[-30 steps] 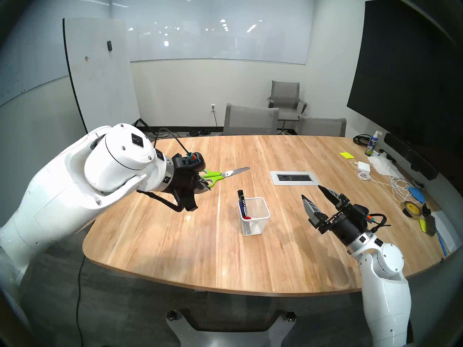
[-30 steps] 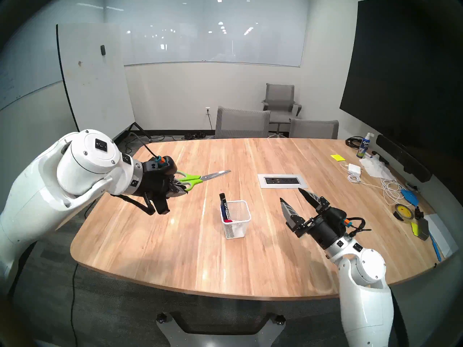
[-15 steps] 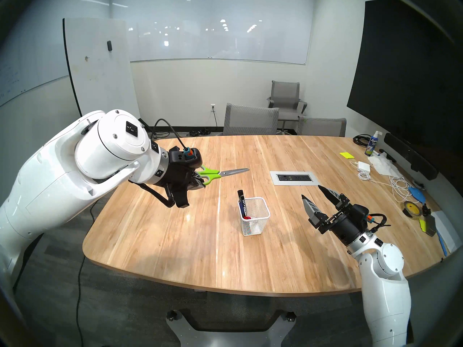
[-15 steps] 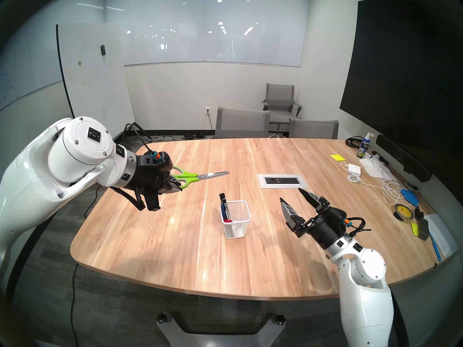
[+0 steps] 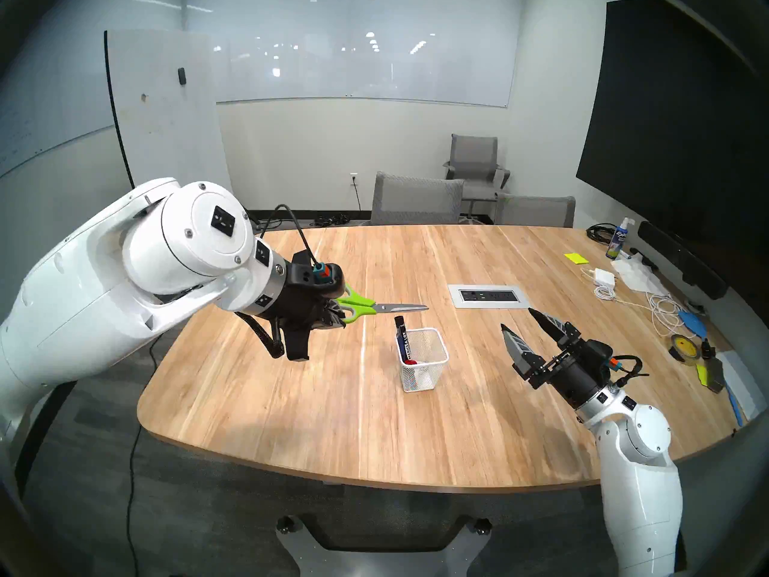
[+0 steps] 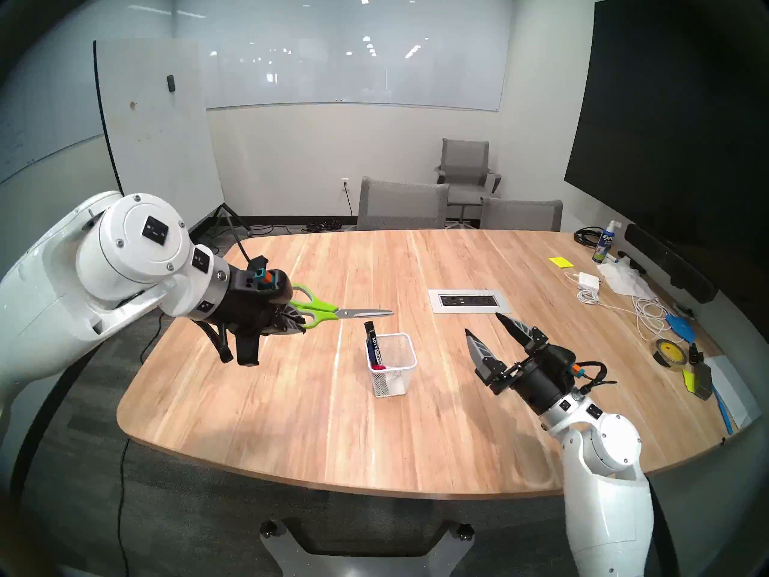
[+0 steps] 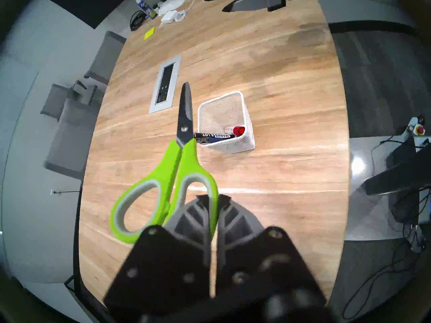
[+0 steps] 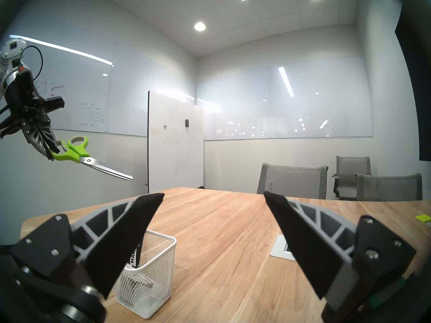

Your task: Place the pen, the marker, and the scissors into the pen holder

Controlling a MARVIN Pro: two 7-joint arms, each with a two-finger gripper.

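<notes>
Freestanding whiteboard [image 5: 166, 118] stood at far left; scissors [image 5: 374, 309] pinched by one green loop in left gripper [image 5: 335, 314], held above wooden table [image 5: 333, 397]; pen holder [image 5: 424, 359] set mid-table, pen [image 5: 400, 339] and black marker [image 5: 404, 343] contained; right gripper [image 5: 522, 324] spread, empty; grey chairs [image 5: 416, 197] placed behind.
</notes>
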